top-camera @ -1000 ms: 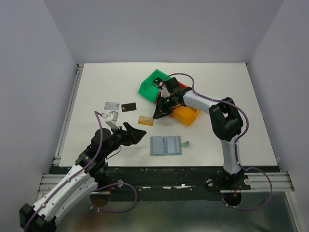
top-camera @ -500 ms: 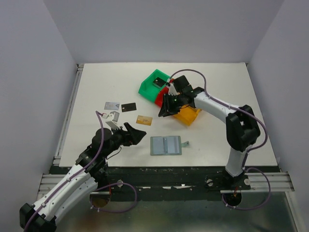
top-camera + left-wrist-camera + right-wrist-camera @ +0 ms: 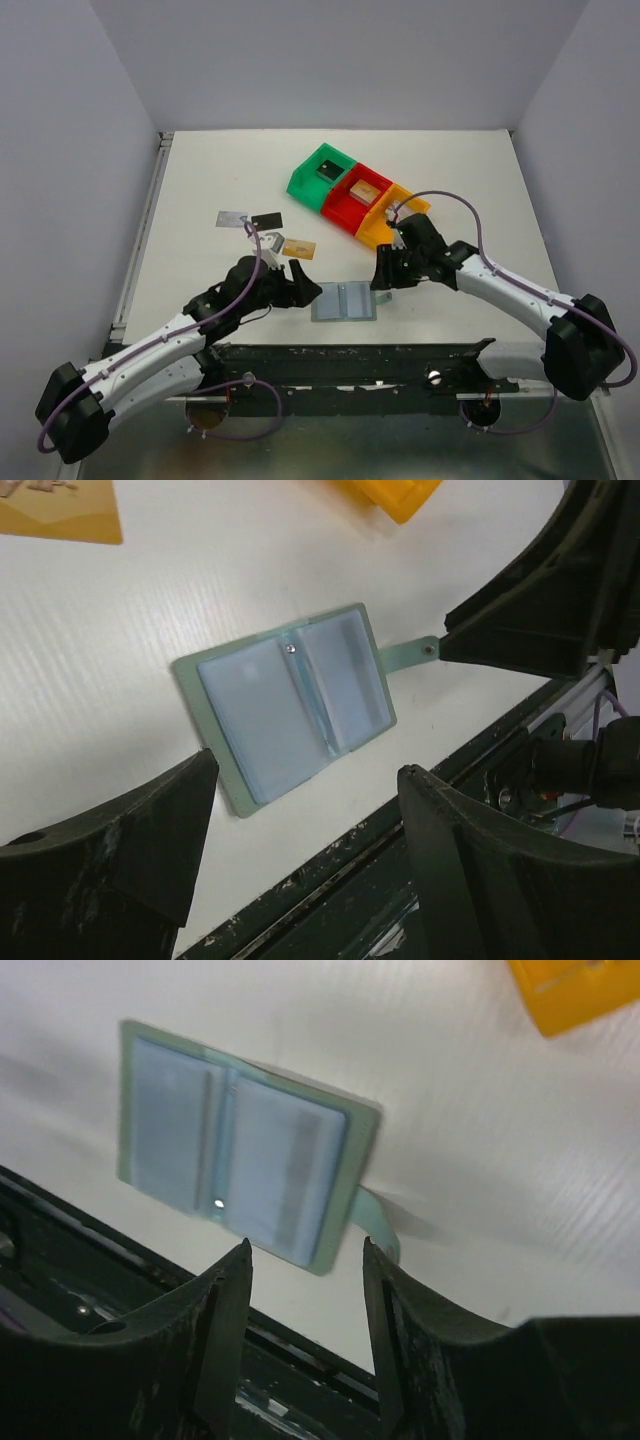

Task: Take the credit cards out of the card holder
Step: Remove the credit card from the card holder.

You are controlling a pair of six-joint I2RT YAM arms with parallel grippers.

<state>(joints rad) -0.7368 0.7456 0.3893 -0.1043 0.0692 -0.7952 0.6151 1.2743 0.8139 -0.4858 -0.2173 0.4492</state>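
Though outside wrist views, black card [image 3: 267, 221] (overhead only); left tool [image 3: 310, 775], right tool [image 3: 305, 1250] spread, empty.

The gold card [image 3: 55, 510] and orange bin [image 3: 395, 495] run off the top edge of the left wrist view. At the right wrist, the card holder [image 3: 240, 1140] is blurred. Seen from above, the contents of the green bin [image 3: 302, 182] are too small to identify.

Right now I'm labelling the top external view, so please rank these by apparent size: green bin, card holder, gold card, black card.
1. green bin
2. card holder
3. gold card and black card: these look alike, so they are not ranked against each other.
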